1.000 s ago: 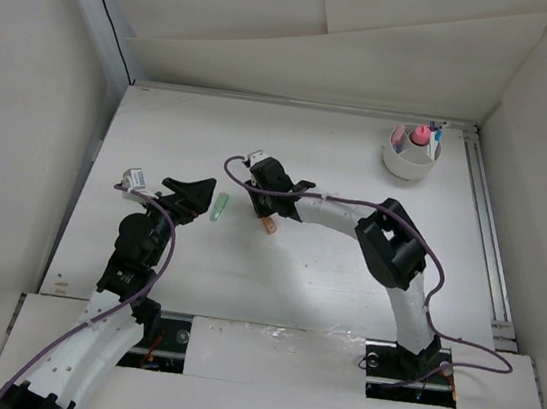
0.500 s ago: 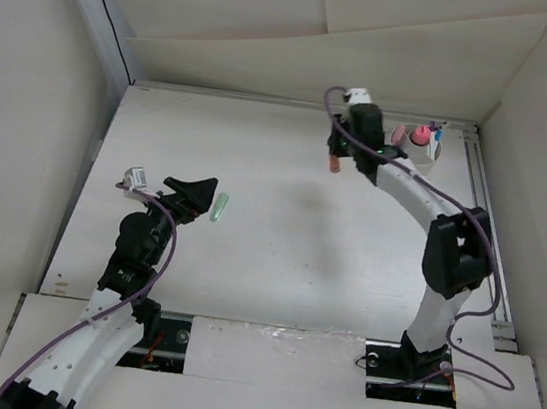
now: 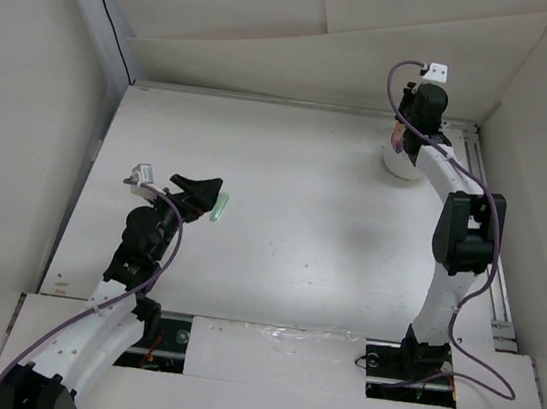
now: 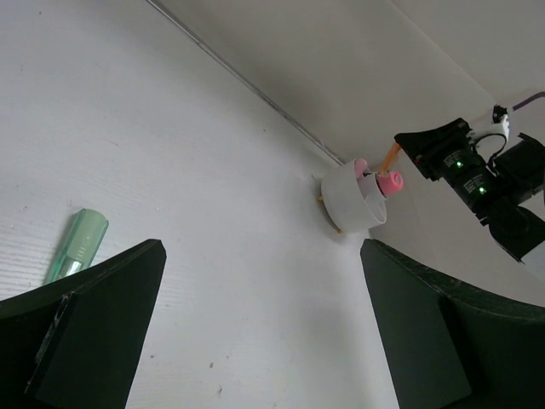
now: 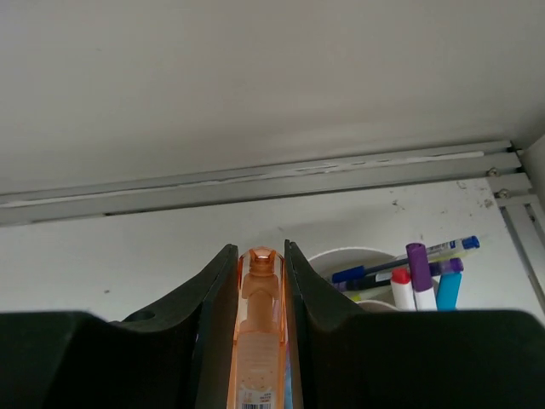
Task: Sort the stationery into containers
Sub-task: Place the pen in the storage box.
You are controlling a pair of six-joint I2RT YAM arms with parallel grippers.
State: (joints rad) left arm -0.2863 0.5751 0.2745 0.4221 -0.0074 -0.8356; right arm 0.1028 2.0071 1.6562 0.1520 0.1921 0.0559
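My right gripper point(image 3: 401, 131) is shut on an orange highlighter point(image 5: 260, 332) and holds it above the left rim of the round white cup point(image 3: 401, 165) at the back right. In the right wrist view the cup point(image 5: 353, 256) holds several pens and markers point(image 5: 419, 274). In the left wrist view the cup point(image 4: 349, 201) shows a pink capped bottle point(image 4: 389, 181), with the orange highlighter point(image 4: 392, 156) above it. A green highlighter point(image 3: 219, 206) lies on the table just right of my left gripper point(image 3: 200, 195), which is open and empty. It also shows in the left wrist view point(image 4: 78, 244).
A metal rail point(image 3: 487, 233) runs along the table's right edge. White walls point(image 3: 323, 60) close in the back and sides, near the cup.
My right arm has carried the orange highlighter from the table's middle to the back right, over the cup. My left gripper has barely moved.
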